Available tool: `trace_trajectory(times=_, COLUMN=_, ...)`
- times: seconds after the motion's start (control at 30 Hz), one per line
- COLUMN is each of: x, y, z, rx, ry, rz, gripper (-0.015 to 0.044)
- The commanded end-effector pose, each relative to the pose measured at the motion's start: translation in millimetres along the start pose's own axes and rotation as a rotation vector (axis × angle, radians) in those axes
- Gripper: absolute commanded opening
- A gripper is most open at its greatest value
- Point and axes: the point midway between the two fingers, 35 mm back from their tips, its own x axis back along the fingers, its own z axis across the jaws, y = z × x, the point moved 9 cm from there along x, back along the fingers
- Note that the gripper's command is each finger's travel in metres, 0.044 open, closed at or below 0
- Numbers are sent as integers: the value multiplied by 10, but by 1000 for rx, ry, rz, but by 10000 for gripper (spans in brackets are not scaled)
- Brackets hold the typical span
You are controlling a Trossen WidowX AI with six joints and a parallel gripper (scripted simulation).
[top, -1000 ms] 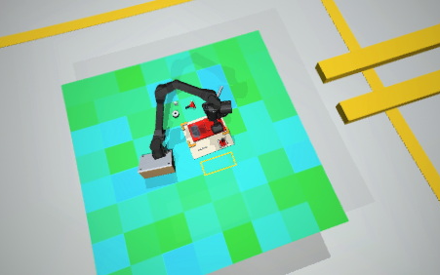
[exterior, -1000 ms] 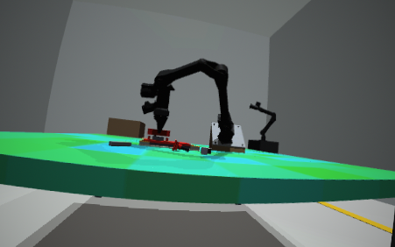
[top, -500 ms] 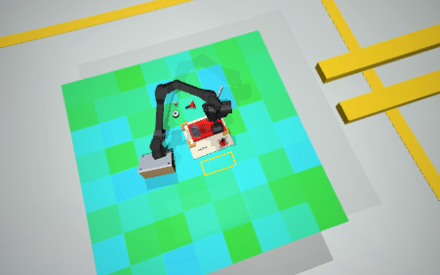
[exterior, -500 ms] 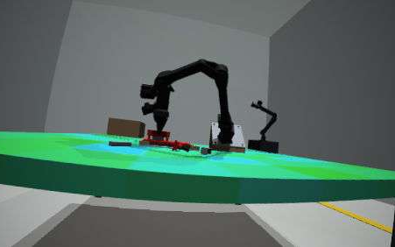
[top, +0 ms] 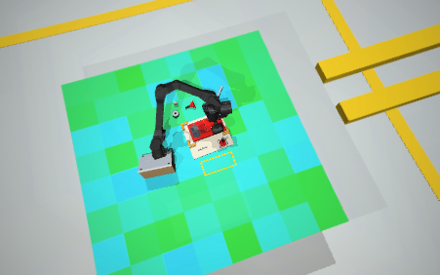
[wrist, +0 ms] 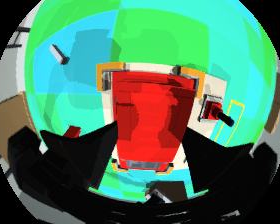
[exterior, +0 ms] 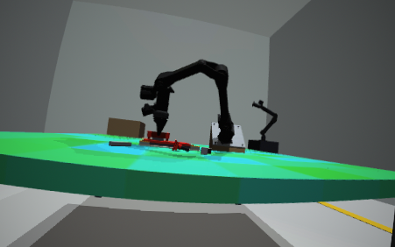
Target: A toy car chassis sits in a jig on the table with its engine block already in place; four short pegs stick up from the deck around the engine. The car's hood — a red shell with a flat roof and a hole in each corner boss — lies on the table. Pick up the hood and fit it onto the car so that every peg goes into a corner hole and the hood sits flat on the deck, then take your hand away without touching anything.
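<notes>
The red hood [wrist: 153,117] [exterior: 158,134] is between the fingertips of my gripper [wrist: 151,126] [exterior: 159,131], which is shut on its sides. The hood is level or nearly so over the deck of the red chassis, low down. In the exterior view a narrow darker band shows between the hood and the chassis [exterior: 153,141]. The chassis sits on the cream jig board [top: 205,150] [wrist: 217,86], inside orange corner brackets [wrist: 193,73]. The hood hides the engine block, the pegs and the holes, so I cannot tell whether the pegs are in the holes.
A grey bar [top: 220,91] [wrist: 58,54] [exterior: 120,144], a red part [top: 191,104] [wrist: 72,132] and a round wheel-like part [top: 176,114] lie near the chassis. A red and black piece [top: 222,141] [wrist: 213,109] stands on the jig board. A yellow outline [top: 205,175] is marked beyond it.
</notes>
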Motion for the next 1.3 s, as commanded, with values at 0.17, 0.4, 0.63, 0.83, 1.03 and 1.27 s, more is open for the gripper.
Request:
trace_trajectory(times=0.17, x=-39, y=-1, z=-2, rx=-4, ry=4, rz=-1, gripper=0)
trace_trajectory(times=0.4, x=-66, y=-1, z=-2, rx=-4, ry=5, rz=-1, gripper=0)
trace_trajectory(times=0.63, x=-93, y=0, z=-3, rx=-4, ry=5, rz=-1, gripper=0)
trace_trajectory(times=0.83, x=-79, y=0, z=0, rx=0, ry=1, rz=1, gripper=0)
trace_trajectory(times=1.03, x=-85, y=0, z=-1, rx=0, ry=2, rz=1, gripper=157)
trace_trajectory(times=1.27, x=-85, y=0, z=-1, rx=0, ry=2, rz=1, gripper=341)
